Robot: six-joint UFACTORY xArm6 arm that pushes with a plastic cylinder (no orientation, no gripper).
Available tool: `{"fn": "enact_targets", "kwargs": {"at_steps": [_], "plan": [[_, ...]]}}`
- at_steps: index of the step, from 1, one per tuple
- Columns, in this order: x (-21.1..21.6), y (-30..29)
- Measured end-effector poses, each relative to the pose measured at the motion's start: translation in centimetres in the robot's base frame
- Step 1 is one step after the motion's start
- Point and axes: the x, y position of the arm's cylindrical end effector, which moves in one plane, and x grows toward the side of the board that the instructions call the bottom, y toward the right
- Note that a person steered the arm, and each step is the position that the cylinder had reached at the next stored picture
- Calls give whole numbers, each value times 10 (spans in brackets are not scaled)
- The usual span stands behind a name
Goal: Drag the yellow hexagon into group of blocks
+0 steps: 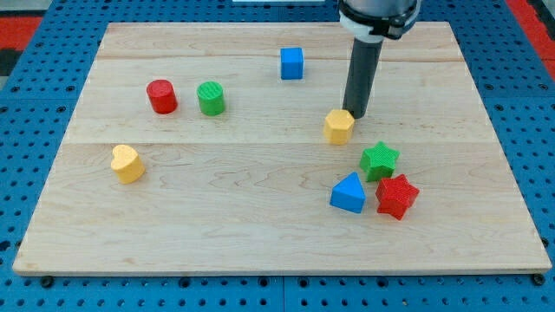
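Descending near-vertical from view's top, dark rod ends in my tip (pixel 356 116), touching upper right edge of yellow hexagon (pixel 339 126); no gripper fitted. Hexagon lies apart from 3-block group toward view's bottom right: green star (pixel 380 161), blue triangle (pixel 349 193), red star (pixel 397 197). Wooden surface (pixel 260 234) on blue pegboard (pixel 35 104).

Eight small coloured blocks are sitting on the wooden desk (pixel 260 225): two yellow, two green, two red, two blue; one dark rod is standing among them.
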Motion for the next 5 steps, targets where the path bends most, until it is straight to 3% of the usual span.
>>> {"fn": "enact_targets", "kwargs": {"at_steps": [1, 2, 5], "plan": [[-23, -10], [-19, -39], [66, -17]]}}
